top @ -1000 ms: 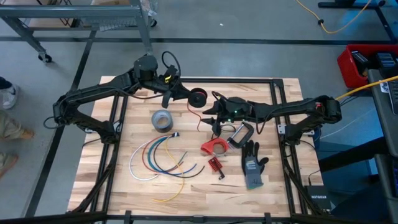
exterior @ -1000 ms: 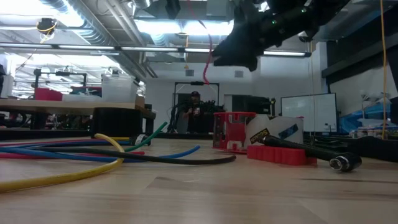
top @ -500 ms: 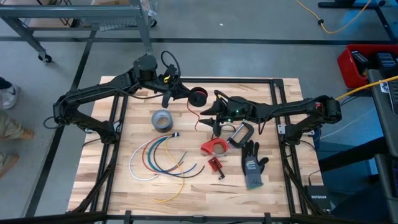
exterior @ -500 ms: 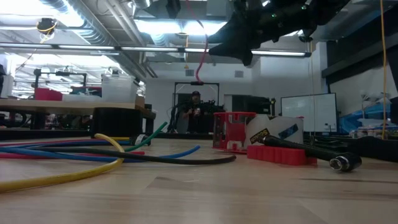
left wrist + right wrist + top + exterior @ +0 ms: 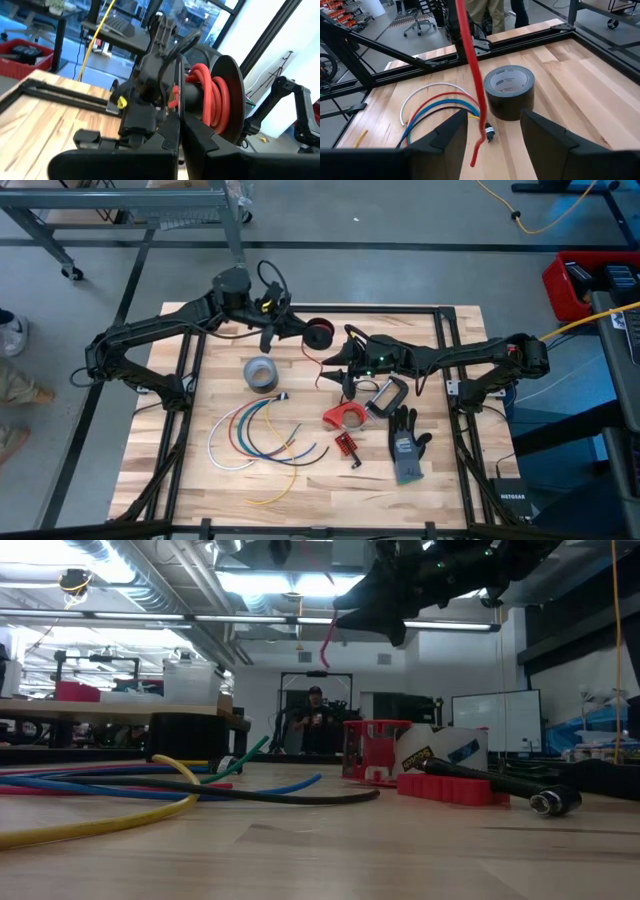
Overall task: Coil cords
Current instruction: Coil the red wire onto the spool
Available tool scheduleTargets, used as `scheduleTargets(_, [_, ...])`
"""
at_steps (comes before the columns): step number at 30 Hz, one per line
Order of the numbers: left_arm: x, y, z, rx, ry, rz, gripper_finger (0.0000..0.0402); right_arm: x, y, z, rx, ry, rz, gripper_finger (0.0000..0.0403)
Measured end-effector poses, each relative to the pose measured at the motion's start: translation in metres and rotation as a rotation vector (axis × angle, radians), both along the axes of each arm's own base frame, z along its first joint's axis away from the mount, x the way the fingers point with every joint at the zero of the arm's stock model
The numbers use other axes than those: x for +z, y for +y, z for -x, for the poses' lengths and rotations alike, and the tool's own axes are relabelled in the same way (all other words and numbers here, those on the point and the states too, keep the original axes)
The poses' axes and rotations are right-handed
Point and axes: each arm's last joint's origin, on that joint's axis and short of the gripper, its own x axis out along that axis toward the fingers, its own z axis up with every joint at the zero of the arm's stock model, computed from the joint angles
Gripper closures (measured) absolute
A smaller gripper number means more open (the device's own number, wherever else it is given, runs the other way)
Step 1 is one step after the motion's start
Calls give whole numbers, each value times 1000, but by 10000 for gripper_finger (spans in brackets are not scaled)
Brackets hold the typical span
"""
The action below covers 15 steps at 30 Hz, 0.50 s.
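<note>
My left gripper point(image 5: 296, 332) is shut on a black spool point(image 5: 318, 335) wound with the red cord point(image 5: 204, 100), held above the table's far middle. A loose length of red cord point(image 5: 470, 75) hangs from the spool, its free end point(image 5: 474, 161) above the table. My right gripper point(image 5: 492, 125) is open, just right of the spool point(image 5: 345, 370), with its fingers standing on either side of the hanging cord, apart from it. White, red, blue, green and yellow cords point(image 5: 255, 435) lie curved on the table. My left gripper pinches the spool's near flange point(image 5: 178, 102), a thin black disc, between its two fingers at its rim. The spool is lifted clear of the table, its axis steeply tilted, with the red cord's tail hanging below.
A grey tape roll point(image 5: 262, 373) stands left of the hanging cord. A red tape holder point(image 5: 345, 417), a clamp point(image 5: 385, 395), a small red part point(image 5: 347, 445) and a grey glove point(image 5: 405, 445) lie at the middle right. A person point(image 5: 315, 720) stands far behind the table.
My right gripper has risen a little. The hanging red cord has swung slightly toward the table's left below the spool. My left gripper keeps the spool where it was.
</note>
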Motion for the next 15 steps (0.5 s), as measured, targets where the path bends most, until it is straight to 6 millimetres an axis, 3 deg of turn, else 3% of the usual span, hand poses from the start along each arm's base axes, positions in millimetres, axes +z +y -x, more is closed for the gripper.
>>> scheduleTargets(11, [4,0,0,0,-36,-15,401,0,0,0,0,0,0,218])
scheduleTargets(15, [4,0,0,0,-34,-8,401,-1,0,0,0,7,-1,241])
